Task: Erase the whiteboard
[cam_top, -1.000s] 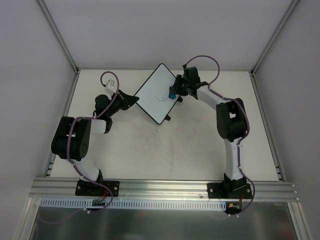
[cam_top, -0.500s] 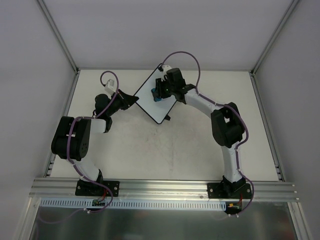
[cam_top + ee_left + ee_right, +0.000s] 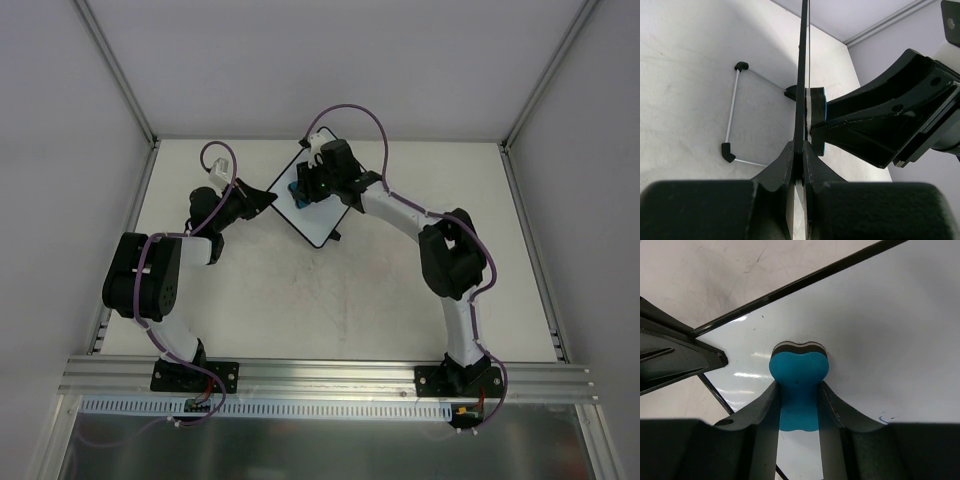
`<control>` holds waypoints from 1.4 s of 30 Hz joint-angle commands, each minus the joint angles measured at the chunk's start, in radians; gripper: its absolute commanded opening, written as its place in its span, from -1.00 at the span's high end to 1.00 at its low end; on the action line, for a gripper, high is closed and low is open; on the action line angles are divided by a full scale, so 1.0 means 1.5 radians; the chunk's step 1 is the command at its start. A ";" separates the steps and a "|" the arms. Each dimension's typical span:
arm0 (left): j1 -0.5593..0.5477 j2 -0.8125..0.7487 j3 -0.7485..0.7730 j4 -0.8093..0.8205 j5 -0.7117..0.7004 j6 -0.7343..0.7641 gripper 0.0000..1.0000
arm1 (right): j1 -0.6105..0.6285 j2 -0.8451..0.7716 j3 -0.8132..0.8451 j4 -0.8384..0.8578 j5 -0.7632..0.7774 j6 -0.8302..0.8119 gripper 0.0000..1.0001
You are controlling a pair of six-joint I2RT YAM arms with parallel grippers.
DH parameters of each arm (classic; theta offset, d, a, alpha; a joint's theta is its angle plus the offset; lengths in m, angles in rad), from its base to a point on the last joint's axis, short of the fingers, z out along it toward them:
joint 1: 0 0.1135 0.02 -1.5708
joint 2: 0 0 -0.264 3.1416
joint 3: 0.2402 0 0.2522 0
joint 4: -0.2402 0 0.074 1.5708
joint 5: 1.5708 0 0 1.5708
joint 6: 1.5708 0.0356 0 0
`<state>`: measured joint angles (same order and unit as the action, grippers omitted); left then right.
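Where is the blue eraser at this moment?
From above, the blue eraser sits left of centre at the back, clamped in the right gripper against the whiteboard, near the corner the left gripper holds.

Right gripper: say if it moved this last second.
Yes. The right gripper, shut on the blue eraser block, swept left across the white black-rimmed whiteboard, from right edge toward left corner.

Whiteboard (image 3: 803, 75) edge-on, pinched between left gripper (image 3: 801, 150) fingers. Against its right face: blue eraser (image 3: 819, 115), clamped in right gripper (image 3: 822, 131). Left of board, on table (image 3: 685, 100): thin white rod frame (image 3: 731, 115), black corner pieces.
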<state>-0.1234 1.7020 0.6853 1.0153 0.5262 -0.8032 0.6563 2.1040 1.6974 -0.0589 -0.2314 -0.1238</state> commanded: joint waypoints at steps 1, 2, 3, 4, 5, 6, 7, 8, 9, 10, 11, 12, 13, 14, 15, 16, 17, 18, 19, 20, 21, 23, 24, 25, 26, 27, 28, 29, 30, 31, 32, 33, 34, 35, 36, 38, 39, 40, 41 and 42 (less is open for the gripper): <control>-0.013 0.008 0.020 0.023 0.051 0.031 1.00 | -0.017 0.033 0.009 -0.032 -0.008 0.063 1.00; -0.013 0.008 0.020 0.023 0.052 0.029 1.00 | -0.027 0.035 0.004 -0.030 -0.010 0.095 1.00; -0.013 0.008 0.020 0.024 0.052 0.028 1.00 | -0.047 0.036 0.001 -0.030 -0.008 0.115 1.00; -0.013 0.008 0.020 0.026 0.052 0.028 1.00 | -0.056 0.037 -0.004 -0.030 -0.005 0.129 0.99; -0.013 0.007 0.019 0.026 0.053 0.026 1.00 | -0.062 0.037 -0.008 -0.031 0.003 0.140 1.00; -0.013 0.007 0.019 0.027 0.053 0.027 1.00 | -0.073 0.036 -0.016 -0.030 0.010 0.159 1.00; -0.013 0.007 0.019 0.027 0.053 0.026 1.00 | -0.078 0.035 -0.022 -0.031 0.020 0.169 0.99; -0.012 0.006 0.019 0.027 0.053 0.026 1.00 | -0.083 0.035 -0.026 -0.032 0.034 0.178 1.00; -0.013 0.006 0.019 0.027 0.053 0.026 1.00 | -0.091 0.030 -0.037 -0.031 0.044 0.198 1.00; -0.013 0.006 0.020 0.027 0.052 0.025 1.00 | -0.094 0.028 -0.044 -0.031 0.058 0.208 1.00; -0.013 0.006 0.020 0.028 0.052 0.024 1.00 | -0.096 0.026 -0.050 -0.030 0.085 0.216 1.00; -0.013 0.006 0.020 0.028 0.052 0.020 1.00 | -0.098 0.025 -0.056 -0.031 0.098 0.223 1.00; -0.013 0.009 0.019 0.030 0.053 0.017 1.00 | -0.098 0.023 -0.065 -0.031 0.113 0.229 0.99; -0.013 0.011 0.016 0.040 0.053 0.014 1.00 | -0.098 0.022 -0.068 -0.029 0.120 0.231 1.00; -0.013 0.014 0.016 0.045 0.053 0.010 1.00 | -0.103 0.022 -0.071 -0.023 0.111 0.232 1.00; -0.013 0.020 0.016 0.049 0.054 0.003 1.00 | -0.105 0.020 -0.081 -0.016 0.103 0.238 1.00; -0.013 0.026 0.015 0.059 0.056 0.000 1.00 | -0.108 0.020 -0.086 -0.003 0.092 0.242 1.00; -0.013 0.028 0.016 0.066 0.057 -0.005 1.00 | -0.115 0.021 -0.090 0.003 0.086 0.248 1.00; -0.013 0.034 0.016 0.070 0.059 -0.012 1.00 | -0.121 0.023 -0.095 0.010 0.075 0.251 1.00; -0.013 0.034 0.018 0.073 0.059 -0.013 1.00 | -0.126 0.029 -0.097 0.018 0.054 0.261 1.00; -0.013 0.035 0.019 0.073 0.060 -0.015 1.00 | -0.134 0.034 -0.098 0.022 0.044 0.267 1.00; -0.013 0.034 0.019 0.073 0.060 -0.015 1.00 | -0.143 0.042 -0.097 0.026 0.030 0.275 1.00; -0.013 0.034 0.019 0.071 0.059 -0.014 1.00 | -0.149 0.048 -0.099 0.028 0.028 0.280 0.99; -0.013 0.032 0.018 0.069 0.058 -0.013 1.00 | -0.152 0.051 -0.101 0.033 0.029 0.279 1.00; -0.013 0.031 0.018 0.069 0.058 -0.012 1.00 | -0.153 0.053 -0.104 0.033 0.036 0.277 1.00; -0.013 0.030 0.019 0.069 0.058 -0.012 1.00 | -0.157 0.053 -0.108 0.034 0.038 0.274 1.00; -0.013 0.030 0.018 0.068 0.058 -0.011 1.00 | -0.158 0.052 -0.111 0.035 0.039 0.270 1.00; -0.013 0.028 0.017 0.067 0.057 -0.011 1.00 | -0.158 0.052 -0.113 0.035 0.041 0.268 1.00; -0.013 0.026 0.017 0.066 0.057 -0.010 1.00 | -0.158 0.051 -0.113 0.035 0.044 0.265 1.00; -0.013 0.025 0.017 0.065 0.056 -0.009 1.00 | -0.159 0.049 -0.113 0.035 0.043 0.263 0.99; -0.013 0.024 0.017 0.063 0.056 -0.009 1.00 | -0.158 0.050 -0.112 0.035 0.036 0.263 0.99; -0.013 0.023 0.016 0.062 0.056 -0.008 1.00 | -0.158 0.052 -0.112 0.035 0.031 0.260 1.00; -0.013 0.021 0.016 0.060 0.055 -0.007 1.00 | -0.158 0.053 -0.111 0.039 0.025 0.260 1.00; -0.013 0.020 0.016 0.058 0.054 -0.007 1.00 | -0.157 0.054 -0.111 0.062 0.018 0.257 1.00; -0.013 0.020 0.016 0.058 0.054 -0.007 1.00 | -0.150 0.054 -0.110 0.066 0.001 0.252 0.99; -0.013 0.019 0.016 0.058 0.054 -0.007 1.00 | -0.140 0.052 -0.101 0.066 -0.005 0.219 1.00; -0.013 0.019 0.016 0.056 0.054 -0.007 1.00 | -0.126 0.047 -0.099 0.066 -0.002 0.205 1.00; -0.013 0.020 0.017 0.056 0.056 -0.007 1.00 | -0.118 0.044 -0.098 0.066 -0.003 0.189 1.00; -0.013 0.019 0.019 0.054 0.057 -0.006 1.00 | -0.110 0.036 -0.096 0.067 0.000 0.162 1.00; -0.013 0.019 0.020 0.049 0.057 -0.005 1.00 | -0.095 0.033 -0.095 0.067 -0.001 0.146 1.00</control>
<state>-0.1226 1.7336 0.6895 1.0809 0.5503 -0.8310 0.4221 2.1315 1.5539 0.0349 -0.1925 0.1982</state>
